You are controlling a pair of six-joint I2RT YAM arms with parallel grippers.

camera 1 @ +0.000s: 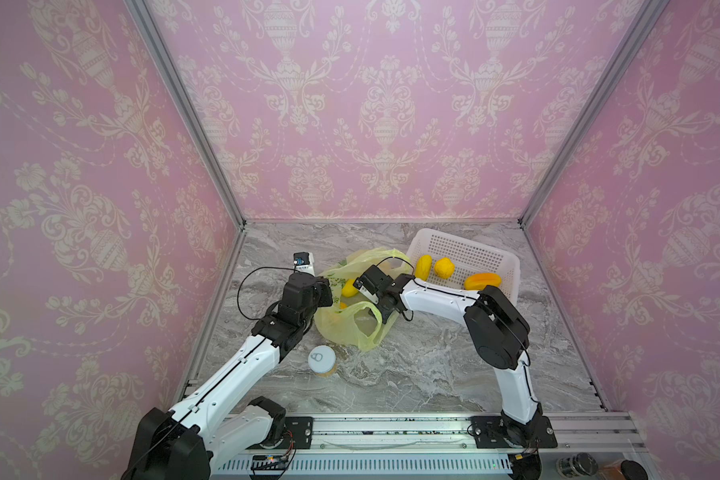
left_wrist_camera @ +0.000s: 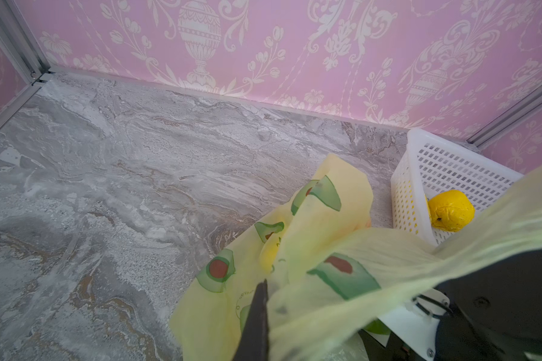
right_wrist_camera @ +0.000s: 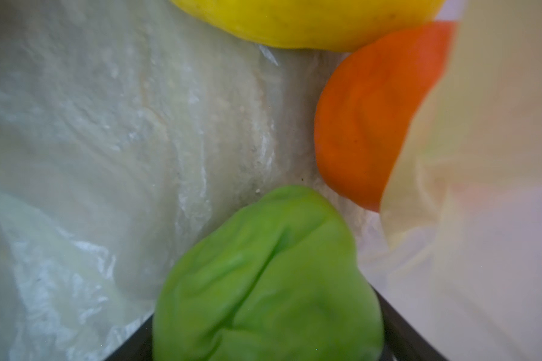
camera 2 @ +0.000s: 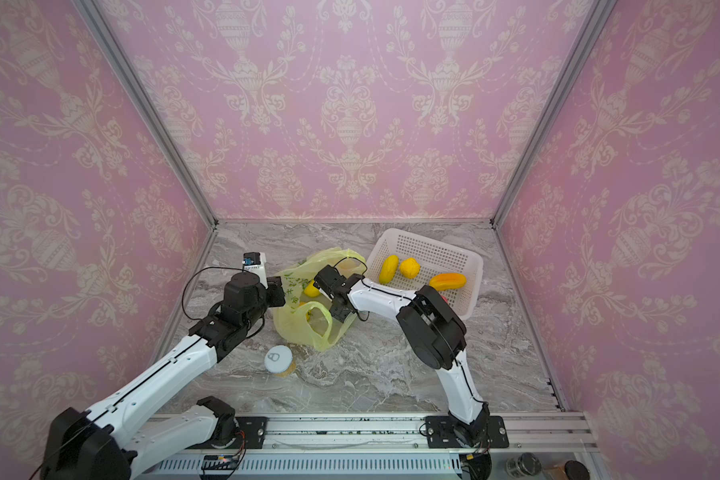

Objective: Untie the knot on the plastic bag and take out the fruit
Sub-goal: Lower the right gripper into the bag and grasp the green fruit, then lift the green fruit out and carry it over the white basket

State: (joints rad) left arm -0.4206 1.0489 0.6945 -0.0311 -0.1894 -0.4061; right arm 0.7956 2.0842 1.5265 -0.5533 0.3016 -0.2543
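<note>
The yellow-green plastic bag (camera 1: pixel 350 332) (camera 2: pixel 296 328) lies mid-table with its mouth open. The knot is out of view; one handle loop (camera 1: pixel 368 320) hangs loose. My left gripper (camera 1: pixel 329 291) (left_wrist_camera: pixel 268 300) is shut on the bag's edge (left_wrist_camera: pixel 294 218) and holds it up. My right gripper (camera 1: pixel 385 313) (right_wrist_camera: pixel 268 328) reaches inside the bag. A green fruit (right_wrist_camera: pixel 263 265) fills the gap between its black fingers (right_wrist_camera: pixel 404 328), which are closing on it. An orange fruit (right_wrist_camera: pixel 366 118) and a yellow fruit (right_wrist_camera: pixel 294 22) (camera 1: pixel 348 288) lie further inside the bag.
The white perforated basket (camera 1: pixel 466 245) (left_wrist_camera: pixel 451 162) stands at the back right. It holds two yellow fruits (camera 1: pixel 423 267) (camera 1: pixel 444 267) and an orange-yellow one (camera 1: pixel 482 281). A round can with a pull-tab lid (camera 1: pixel 321 359) stands in front of the bag.
</note>
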